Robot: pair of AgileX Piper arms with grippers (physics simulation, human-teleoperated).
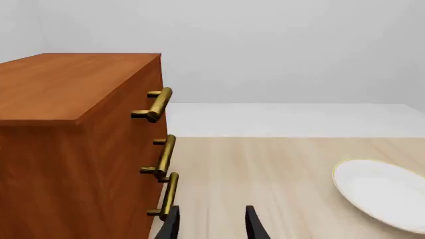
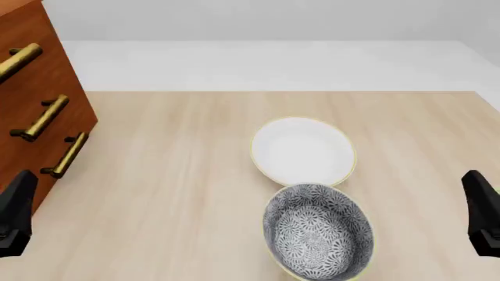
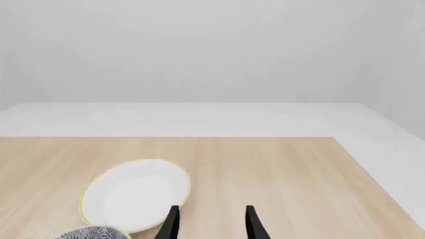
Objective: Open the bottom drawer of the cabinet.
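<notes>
The reddish-brown cabinet [image 2: 31,82] stands at the table's left edge, its three brass handles facing right. The bottom drawer's handle [image 2: 65,156] is the lowest bar; the left wrist view shows it as handle [image 1: 167,195] on the cabinet [image 1: 66,149]. My left gripper [image 1: 211,225] is open, one fingertip just beside that lowest handle, nothing between the fingers. In the front view only the left arm's black body [image 2: 16,213] shows at the near left. My right gripper [image 3: 211,224] is open over bare table near the white bowl, its arm [image 2: 483,213] at the near right.
A white bowl with a yellow rim [image 2: 303,151] sits mid-table, also seen as white bowl [image 1: 385,194] and white bowl [image 3: 136,194]. A grey patterned bowl [image 2: 317,231] lies just in front of it. The wooden tabletop [image 2: 172,175] ends at a white floor behind.
</notes>
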